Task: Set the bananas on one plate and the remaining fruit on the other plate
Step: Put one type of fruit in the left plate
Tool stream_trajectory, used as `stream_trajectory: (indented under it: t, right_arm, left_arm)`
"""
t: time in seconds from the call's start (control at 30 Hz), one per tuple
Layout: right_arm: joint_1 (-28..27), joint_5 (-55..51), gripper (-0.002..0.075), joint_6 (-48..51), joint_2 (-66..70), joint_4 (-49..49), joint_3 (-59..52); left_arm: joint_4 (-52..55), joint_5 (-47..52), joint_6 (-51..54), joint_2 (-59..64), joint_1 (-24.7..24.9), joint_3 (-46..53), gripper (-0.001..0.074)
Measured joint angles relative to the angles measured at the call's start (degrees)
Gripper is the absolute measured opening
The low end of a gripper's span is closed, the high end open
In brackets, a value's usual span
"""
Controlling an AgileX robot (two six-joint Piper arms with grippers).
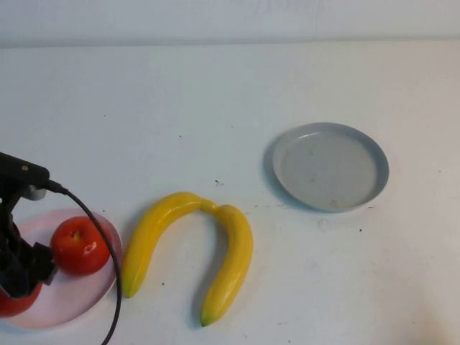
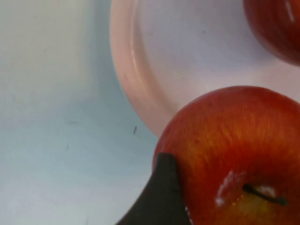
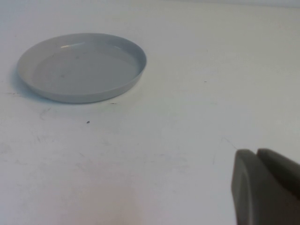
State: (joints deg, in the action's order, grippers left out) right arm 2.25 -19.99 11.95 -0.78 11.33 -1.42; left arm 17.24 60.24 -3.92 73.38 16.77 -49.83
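Note:
Two yellow bananas (image 1: pixel 154 230) (image 1: pixel 230 262) lie tip to tip on the table between the plates. The pale pink plate (image 1: pixel 72 298) sits at the near left with one red apple (image 1: pixel 79 246) on it. My left gripper (image 1: pixel 20 277) is over that plate's near left part, shut on the second red apple (image 1: pixel 10 303). In the left wrist view this apple (image 2: pixel 234 150) fills the space by one dark finger (image 2: pixel 161 194), above the pink plate's rim (image 2: pixel 133 84); the other apple (image 2: pixel 276 23) lies further on. The grey-blue plate (image 1: pixel 330 167) (image 3: pixel 82 65) is empty. My right gripper (image 3: pixel 258 152) is shut and empty, low over bare table, out of the high view.
A black cable (image 1: pixel 108 259) hangs from the left arm across the pink plate's right rim. The white table runs to a back edge (image 1: pixel 230 43). Bare table lies between the bananas and the grey-blue plate.

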Motion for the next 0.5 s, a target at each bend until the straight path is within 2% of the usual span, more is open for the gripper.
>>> stream_trajectory:
  t: [0.2, 0.5]
  right_arm:
    - [0.0, 0.0, -0.0017, 0.0, 0.0, 0.0, 0.0]
    - [0.0, 0.0, -0.0017, 0.0, 0.0, 0.0, 0.0]
  left_arm:
    - [-2.2, -7.6, 0.0, 1.0, -4.5, 1.3, 0.0578]
    - [-3.7, -9.0, 0.0, 8.9, -5.0, 1.3, 0.0578]
